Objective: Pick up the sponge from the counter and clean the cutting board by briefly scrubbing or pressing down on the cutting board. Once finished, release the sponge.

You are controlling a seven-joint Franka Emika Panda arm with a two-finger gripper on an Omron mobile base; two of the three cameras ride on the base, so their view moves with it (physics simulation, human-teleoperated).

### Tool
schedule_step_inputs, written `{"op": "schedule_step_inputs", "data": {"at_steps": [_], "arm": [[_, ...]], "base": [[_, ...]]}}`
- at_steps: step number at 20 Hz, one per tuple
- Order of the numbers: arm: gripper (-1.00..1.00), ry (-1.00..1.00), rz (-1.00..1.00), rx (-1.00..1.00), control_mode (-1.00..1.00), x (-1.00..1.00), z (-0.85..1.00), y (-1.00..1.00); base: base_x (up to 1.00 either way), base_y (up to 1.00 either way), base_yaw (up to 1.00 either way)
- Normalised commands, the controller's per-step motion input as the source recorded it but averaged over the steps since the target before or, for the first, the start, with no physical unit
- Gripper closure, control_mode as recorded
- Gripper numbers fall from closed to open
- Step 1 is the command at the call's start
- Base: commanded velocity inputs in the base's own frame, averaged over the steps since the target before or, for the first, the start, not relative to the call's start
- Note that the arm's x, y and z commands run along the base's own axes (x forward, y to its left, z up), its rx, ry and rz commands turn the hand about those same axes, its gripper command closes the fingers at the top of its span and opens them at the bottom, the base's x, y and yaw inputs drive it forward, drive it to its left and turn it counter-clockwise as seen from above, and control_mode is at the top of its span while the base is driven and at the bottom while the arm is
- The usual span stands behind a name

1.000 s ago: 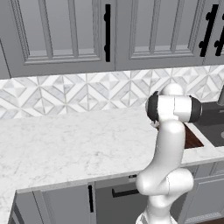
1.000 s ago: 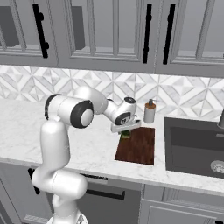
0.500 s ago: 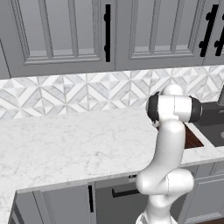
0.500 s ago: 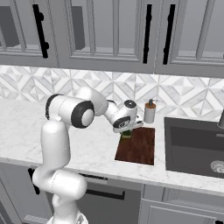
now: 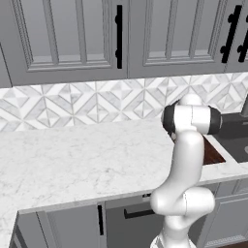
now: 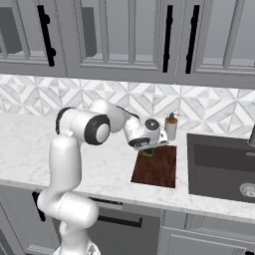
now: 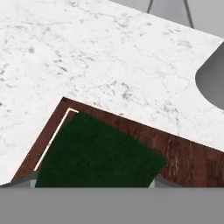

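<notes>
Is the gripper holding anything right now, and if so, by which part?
Yes, the sponge, between the fingertips. The sponge sits right at the gripper over the cutting board.

One sponge (image 7: 98,153), one board (image 6: 157,167), one bottle (image 6: 171,127), one sink (image 6: 222,166), one surface (image 5: 72,155) and one arm (image 6: 74,164) with a single end effector (image 6: 147,148).

A soap bottle (image 6: 171,126) crowds the cutting board's (image 6: 159,169) far corner; bare counter (image 6: 109,164) lies open beside it.
</notes>
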Motion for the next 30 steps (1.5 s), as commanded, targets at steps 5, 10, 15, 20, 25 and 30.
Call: {"op": "schedule_step_inputs", "data": {"at_steps": [5,10,15,20,25,30], "arm": [[1.0,-0.09,0.0,-0.06,-1.0,0.0,-0.44,-0.87],[1.0,-0.09,0.07,-0.07,-1.0,-0.11,-0.41,-1.0],[1.0,-0.16,0.16,0.0,-1.0,-0.69,-0.43,-0.99],[1.0,-0.13,0.18,0.0,-1.0,-1.0,-0.27,-0.43],[1.0,-0.01,0.24,-0.02,-1.0,-0.86,-0.02,0.36],[1.0,0.0,0.17,-0.03,-1.0,-0.49,0.0,0.94]], "base": [[0.0,0.0,0.0],[0.0,0.0,0.0],[0.0,0.0,0.0],[0.0,0.0,0.0],[0.0,0.0,0.0],[0.0,0.0,0.0]]}}
